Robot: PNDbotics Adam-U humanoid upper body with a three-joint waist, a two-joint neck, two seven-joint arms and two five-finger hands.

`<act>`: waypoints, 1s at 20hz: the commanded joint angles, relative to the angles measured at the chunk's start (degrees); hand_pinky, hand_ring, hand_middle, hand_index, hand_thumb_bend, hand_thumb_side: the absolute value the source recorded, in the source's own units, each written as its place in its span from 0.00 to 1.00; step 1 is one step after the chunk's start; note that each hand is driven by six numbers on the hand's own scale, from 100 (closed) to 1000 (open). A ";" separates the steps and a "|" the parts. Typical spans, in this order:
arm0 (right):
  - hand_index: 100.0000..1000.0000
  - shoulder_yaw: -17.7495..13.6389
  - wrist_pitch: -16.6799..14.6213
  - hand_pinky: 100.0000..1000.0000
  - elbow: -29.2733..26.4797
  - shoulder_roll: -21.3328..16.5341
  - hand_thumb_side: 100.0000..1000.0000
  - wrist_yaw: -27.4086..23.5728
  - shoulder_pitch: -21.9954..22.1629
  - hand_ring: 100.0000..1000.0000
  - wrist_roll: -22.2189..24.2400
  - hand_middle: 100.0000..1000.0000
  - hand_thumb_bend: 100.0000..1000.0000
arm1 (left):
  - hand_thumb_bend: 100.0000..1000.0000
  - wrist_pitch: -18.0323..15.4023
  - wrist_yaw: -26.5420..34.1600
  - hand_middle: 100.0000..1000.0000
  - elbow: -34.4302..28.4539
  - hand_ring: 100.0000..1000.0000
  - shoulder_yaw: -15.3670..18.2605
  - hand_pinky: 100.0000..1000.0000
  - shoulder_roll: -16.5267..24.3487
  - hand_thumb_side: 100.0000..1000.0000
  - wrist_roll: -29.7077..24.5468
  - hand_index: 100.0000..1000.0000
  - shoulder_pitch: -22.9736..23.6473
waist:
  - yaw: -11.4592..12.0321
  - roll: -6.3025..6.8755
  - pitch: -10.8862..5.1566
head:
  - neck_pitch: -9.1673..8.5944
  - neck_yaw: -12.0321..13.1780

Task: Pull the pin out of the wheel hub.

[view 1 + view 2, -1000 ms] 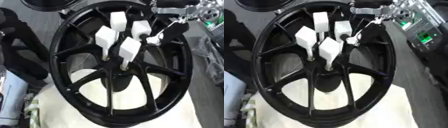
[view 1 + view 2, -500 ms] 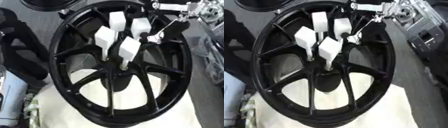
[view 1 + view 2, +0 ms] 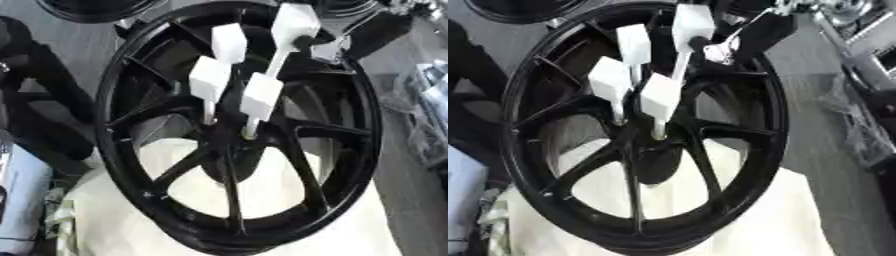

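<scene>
A black wheel hub [image 3: 118, 150] lies on a cream cloth [image 3: 289, 225]. Several white pins with block heads stand up from its centre. Three of them stand close together: a back one [image 3: 229, 42], a left one [image 3: 208, 77] and a front one [image 3: 261, 92]. The fourth pin [image 3: 293, 22] sits higher than the rest and leans to the upper right. Its thin shaft runs down behind the front pin's head, so its lower end is hidden. My right hand [image 3: 750, 37] comes in from the upper right, its fingers pinching this pin just under the head. My left hand shows in neither view.
Another black wheel [image 3: 96, 7] lies at the top left. A bulky black shape [image 3: 35, 110] stands left of the hub, with a light blue thing [image 3: 17, 200] below it. Clear-wrapped items [image 3: 429, 115] lie on the grey floor to the right.
The pin in my right hand has risen above the other pins and now leans to the upper right. The hub has also turned a little.
</scene>
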 commanded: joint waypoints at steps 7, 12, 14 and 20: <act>0.38 -14.72 5.38 0.65 -12.76 -11.83 0.03 -14.77 11.89 0.51 -10.80 0.19 0.00 | 0.01 -0.15 -0.24 0.70 -0.68 0.83 0.95 0.64 1.61 0.84 0.24 0.69 0.10 | -1.43 0.56 -1.16 | -1.00 1.66; 0.39 -24.48 2.39 0.66 -14.60 -13.79 0.02 -16.81 26.22 0.51 -20.64 0.20 0.00 | 0.01 -0.33 -0.26 0.70 -0.89 0.83 1.40 0.64 1.61 0.84 0.52 0.69 0.27 | -2.35 0.99 -0.89 | -1.28 3.22; 0.40 -28.02 0.67 0.67 -14.64 -12.87 0.01 -14.63 33.11 0.52 -24.48 0.22 0.00 | 0.01 -0.38 -0.28 0.70 -0.94 0.83 1.55 0.64 1.68 0.84 0.64 0.69 0.40 | -2.81 1.17 -0.80 | -1.43 3.84; 0.67 -33.08 -0.39 0.77 -14.66 -4.22 0.01 -0.39 48.69 0.68 -29.87 0.51 0.00 | 0.01 -0.41 -0.32 0.70 -0.96 0.83 1.73 0.64 1.75 0.84 0.79 0.69 0.53 | -3.51 1.67 -0.64 | -1.74 4.82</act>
